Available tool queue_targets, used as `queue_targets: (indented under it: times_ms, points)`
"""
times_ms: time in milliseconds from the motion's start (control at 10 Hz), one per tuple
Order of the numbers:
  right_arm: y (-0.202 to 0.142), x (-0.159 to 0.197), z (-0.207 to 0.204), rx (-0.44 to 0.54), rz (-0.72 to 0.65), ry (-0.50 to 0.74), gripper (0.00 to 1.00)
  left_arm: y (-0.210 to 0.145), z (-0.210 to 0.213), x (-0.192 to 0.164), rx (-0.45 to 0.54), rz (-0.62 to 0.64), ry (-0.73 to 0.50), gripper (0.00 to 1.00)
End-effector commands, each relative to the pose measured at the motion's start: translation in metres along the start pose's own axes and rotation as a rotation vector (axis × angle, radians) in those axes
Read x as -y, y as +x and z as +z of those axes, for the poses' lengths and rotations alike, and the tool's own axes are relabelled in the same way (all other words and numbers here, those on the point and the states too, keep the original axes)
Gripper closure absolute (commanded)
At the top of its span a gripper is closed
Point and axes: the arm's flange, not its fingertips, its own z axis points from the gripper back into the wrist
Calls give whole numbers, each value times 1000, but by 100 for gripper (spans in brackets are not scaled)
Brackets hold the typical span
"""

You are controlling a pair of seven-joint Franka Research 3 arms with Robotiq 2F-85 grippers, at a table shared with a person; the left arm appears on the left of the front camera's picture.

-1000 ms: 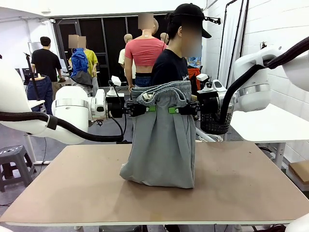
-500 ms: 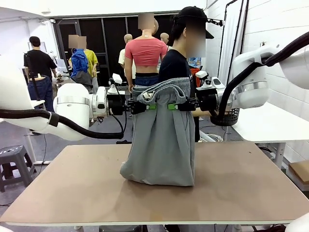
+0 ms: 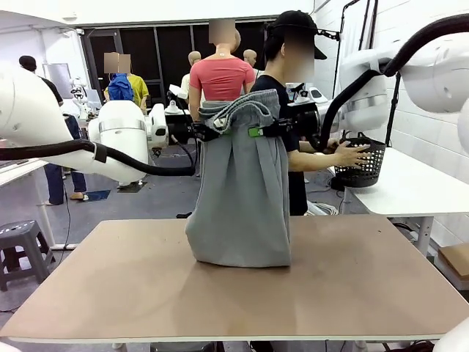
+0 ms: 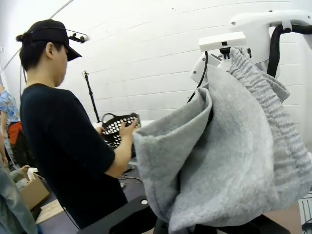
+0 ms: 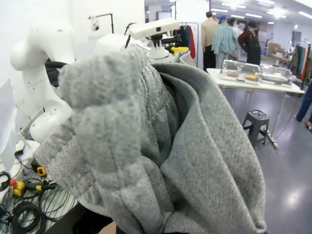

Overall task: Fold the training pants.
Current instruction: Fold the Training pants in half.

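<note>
Both arms are holding the grey training pants (image 3: 240, 191) up by the waistband, the left gripper (image 3: 207, 132) and right gripper (image 3: 265, 130) each clamped on it; the legs are bunching on the table (image 3: 366, 286). No fold is made.

A robotics lab: white arms, worktables (image 3: 410, 191), bare white brick walls (image 4: 146, 63).

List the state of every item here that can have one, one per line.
training pants: hanging by the waistband, lower end bunched on the table
left end effector: shut on training pants
right end effector: shut on training pants
black basket: upright on the side table, person's hand on it
</note>
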Motion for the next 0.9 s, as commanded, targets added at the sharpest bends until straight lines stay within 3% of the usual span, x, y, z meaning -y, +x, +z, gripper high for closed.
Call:
queue_targets:
  times_ms: [0,100,600,700,800]
  points:
    - [12,11,2,-36,-1,42,100,8,2,-10,10,-9,56,100]
    - [0,0,0,0,0,0,100,10,10,2,2,-28,30,100]
    - [0,0,0,0,0,0,100,5,0,-4,1,-9,15,100]
    - [0,8,1,-16,-7,1,100,0,-2,-1,-6,0,9,100]
    - [-1,30,0,-35,-39,12,100,-10,-9,-25,-52,34,40,100]
